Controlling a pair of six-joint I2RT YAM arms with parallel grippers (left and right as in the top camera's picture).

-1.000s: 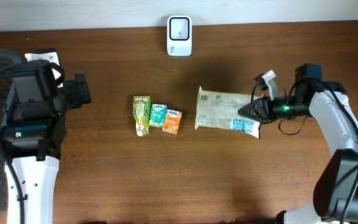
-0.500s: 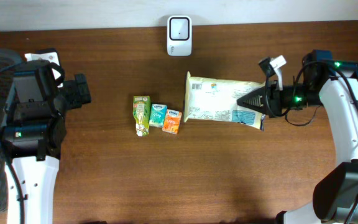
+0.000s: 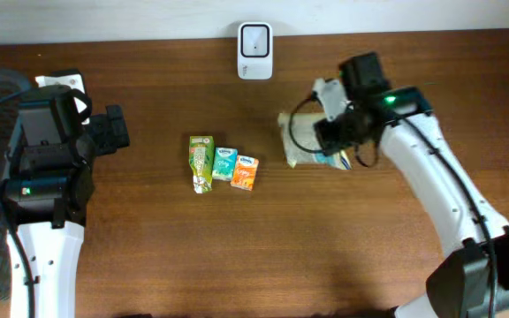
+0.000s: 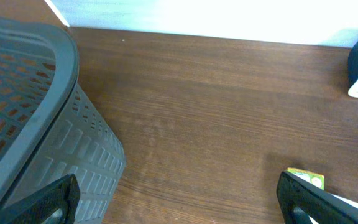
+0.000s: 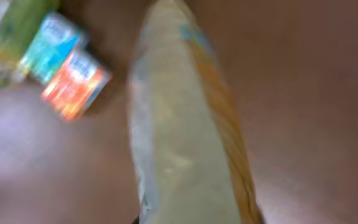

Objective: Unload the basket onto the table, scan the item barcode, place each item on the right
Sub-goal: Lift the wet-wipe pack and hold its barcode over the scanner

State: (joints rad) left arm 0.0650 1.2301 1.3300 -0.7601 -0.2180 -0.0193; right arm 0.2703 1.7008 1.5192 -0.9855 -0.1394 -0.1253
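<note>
My right fingers [image 3: 338, 140] are clamped on the pale packet [image 3: 299, 146], above the desk [image 3: 148, 247], near the scanner [image 3: 255, 51]. My left fingers [image 4: 48, 202] stand wide apart.

packet [image 3: 299, 141] right of cartons [image 3: 224, 164], scanner [image 3: 255, 39] behind

The pale cream plastic packet [image 3: 296, 141], printed with small text and edged in blue and orange, is partly hidden from above. Its left part and lower right corner show, below and to the right of the scanner and well apart from it. In the right wrist view the packet [image 5: 179, 143] is blurred and edge-on, a long narrow shape running away from the camera. The white rounded-rectangular barcode scanner [image 3: 255, 39], with a grey square face panel, stands at the far edge of the brown wooden table [image 3: 148, 256].
</note>
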